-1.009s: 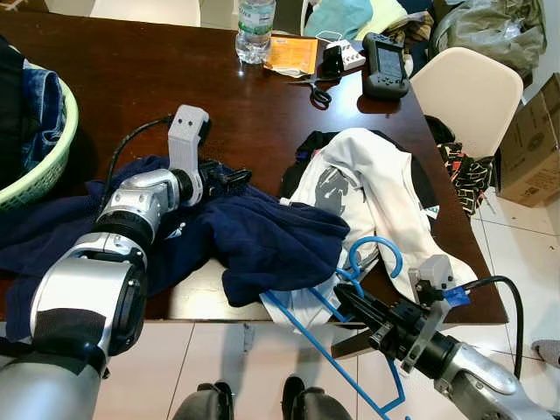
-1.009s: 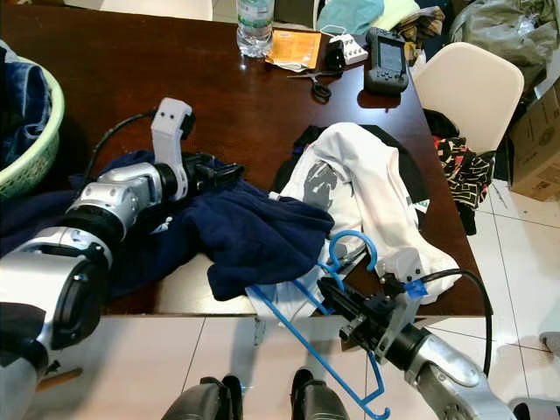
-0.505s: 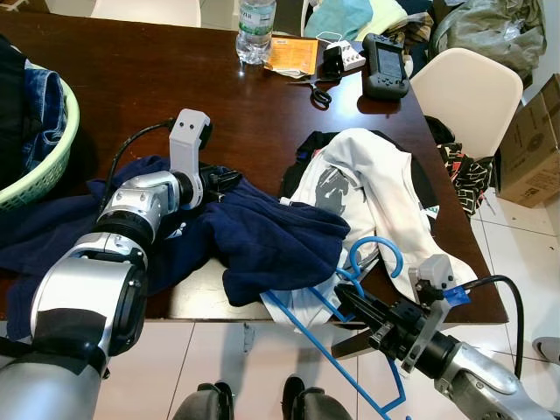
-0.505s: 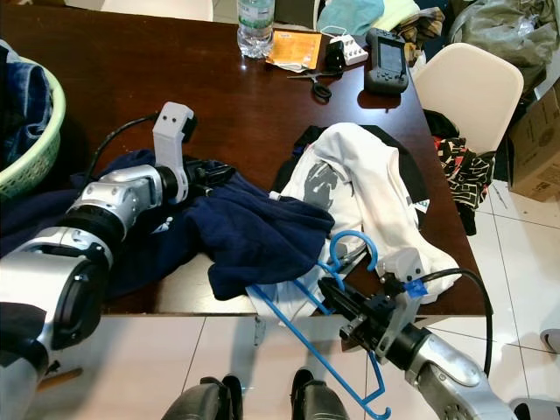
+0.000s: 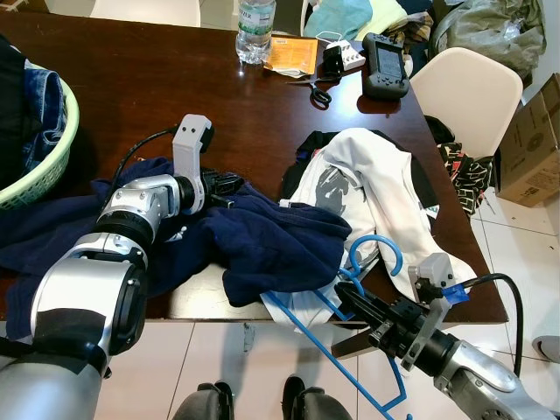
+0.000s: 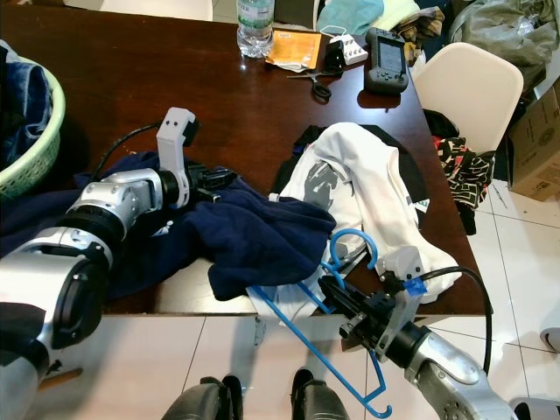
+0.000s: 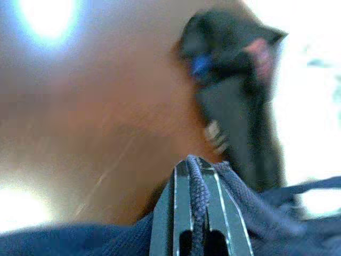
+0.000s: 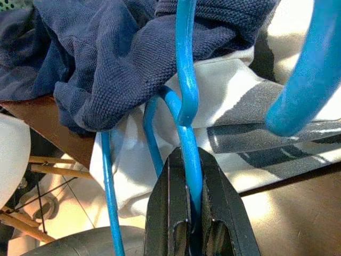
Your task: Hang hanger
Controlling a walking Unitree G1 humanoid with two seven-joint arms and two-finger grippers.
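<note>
A blue plastic hanger [image 5: 363, 289] juts over the table's front edge, its hook [image 5: 378, 251] held above the white shirt [image 5: 367, 192]. My right gripper [image 5: 348, 300] is shut on the hanger's neck; the right wrist view has the blue bar [image 8: 187, 154] pinched between the black fingers [image 8: 169, 213]. A navy blue garment [image 5: 254, 236] is spread over the front left of the dark wooden table [image 5: 131, 79]. My left gripper [image 5: 229, 185] lies on it, shut on a fold of navy cloth [image 7: 198, 192].
A green laundry basket [image 5: 39, 144] with clothes stands at the left. At the table's far side are a water bottle [image 5: 255, 28], an orange packet [image 5: 291, 54], scissors [image 5: 317, 92] and a black device [image 5: 385, 63]. A white chair [image 5: 468, 92] and cardboard box [image 5: 534, 140] stand right.
My left gripper has slid a little to the right and toward the front edge over the navy garment, still pinching its cloth. The right gripper and hanger have hardly moved.
</note>
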